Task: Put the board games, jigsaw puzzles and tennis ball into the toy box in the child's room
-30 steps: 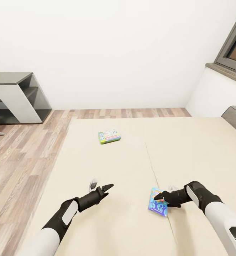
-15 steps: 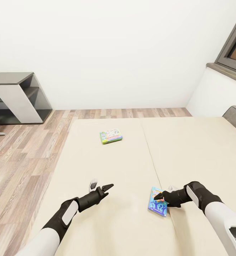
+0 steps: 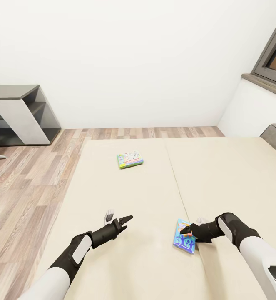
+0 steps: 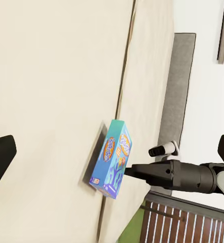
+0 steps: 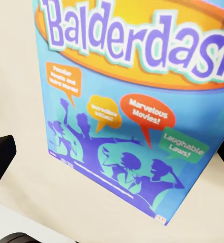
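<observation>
A plain white wall closes the far side of the room, evenly lit, with no strong shadows. Below it runs a wood-plank floor in mixed brown and grey tones. At the far left stands a dark grey open shelf unit with a slanted white panel. At the upper right, a dark-framed window sits above a brown sill on a white side wall.

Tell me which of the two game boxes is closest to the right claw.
The blue Balderdash box, held in the right claw. The green and white box lies much farther up the bed, away from both arms.
</observation>
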{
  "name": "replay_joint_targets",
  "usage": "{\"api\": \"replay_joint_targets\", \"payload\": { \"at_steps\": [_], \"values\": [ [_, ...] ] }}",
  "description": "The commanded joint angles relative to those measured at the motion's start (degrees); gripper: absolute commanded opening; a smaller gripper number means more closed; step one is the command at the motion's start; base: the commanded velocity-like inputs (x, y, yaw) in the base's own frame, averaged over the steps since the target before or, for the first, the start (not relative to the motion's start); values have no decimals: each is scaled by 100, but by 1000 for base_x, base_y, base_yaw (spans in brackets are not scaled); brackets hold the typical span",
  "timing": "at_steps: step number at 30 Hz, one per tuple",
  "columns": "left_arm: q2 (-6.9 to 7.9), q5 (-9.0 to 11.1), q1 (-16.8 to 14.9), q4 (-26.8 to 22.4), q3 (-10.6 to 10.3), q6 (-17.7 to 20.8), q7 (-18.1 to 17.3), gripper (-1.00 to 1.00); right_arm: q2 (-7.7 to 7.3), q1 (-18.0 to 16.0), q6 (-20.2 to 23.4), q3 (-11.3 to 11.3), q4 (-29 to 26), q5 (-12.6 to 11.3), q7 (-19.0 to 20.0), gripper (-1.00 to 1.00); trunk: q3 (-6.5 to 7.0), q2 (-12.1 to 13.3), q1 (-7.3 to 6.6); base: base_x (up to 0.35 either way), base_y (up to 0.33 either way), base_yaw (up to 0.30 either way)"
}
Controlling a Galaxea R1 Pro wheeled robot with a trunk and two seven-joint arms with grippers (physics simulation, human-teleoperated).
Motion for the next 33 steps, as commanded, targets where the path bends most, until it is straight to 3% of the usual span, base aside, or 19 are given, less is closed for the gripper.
{"api": "replay_joint_targets", "payload": {
  "at_steps": [1,33],
  "values": [
    [-5,6,-3,1,29,42,-12,100,-3,-2,41,11,-7,-55,-20,100,-4,-2,0,0,1,0],
    [-5,6,-3,1,29,42,-12,100,-3,-2,36,11,-24,-61,-32,100,-4,-2,0,0,0,0]
  ]
}}
